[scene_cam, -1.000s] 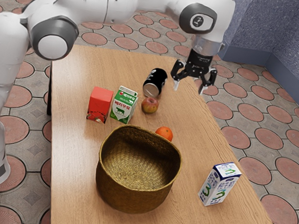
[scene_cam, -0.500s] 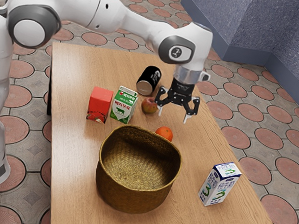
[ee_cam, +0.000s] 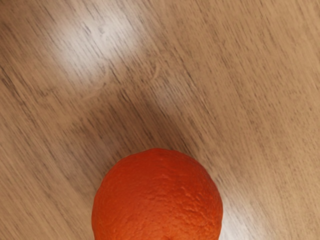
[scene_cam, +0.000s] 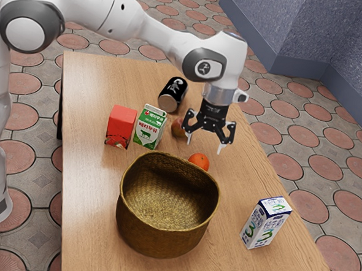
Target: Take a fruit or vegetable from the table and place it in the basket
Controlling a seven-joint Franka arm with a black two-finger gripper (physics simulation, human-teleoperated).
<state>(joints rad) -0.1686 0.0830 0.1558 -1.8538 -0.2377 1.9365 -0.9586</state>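
Streaky wood-grained table (scene_cam: 88, 191), woven basket (scene_cam: 156, 239), pebbly round orange (ee_cam: 157, 200), jaws spread apart

In the exterior view, we see an olive-brown woven round basket (scene_cam: 162, 236) with a fine crosshatch at lower centre, a bright orange, round, dimpled fruit (scene_cam: 198, 162) at the middle, a glossy red boxy carton (scene_cam: 121, 123) and a green-and-white gabled carton (scene_cam: 149, 128) left of centre, a black cylindrical can (scene_cam: 175, 86) with white markings at upper centre, and a white boxy carton (scene_cam: 265, 224) with blue and green print at lower right. We see dark grain streaking the light-brown wooden table (scene_cam: 86, 179).
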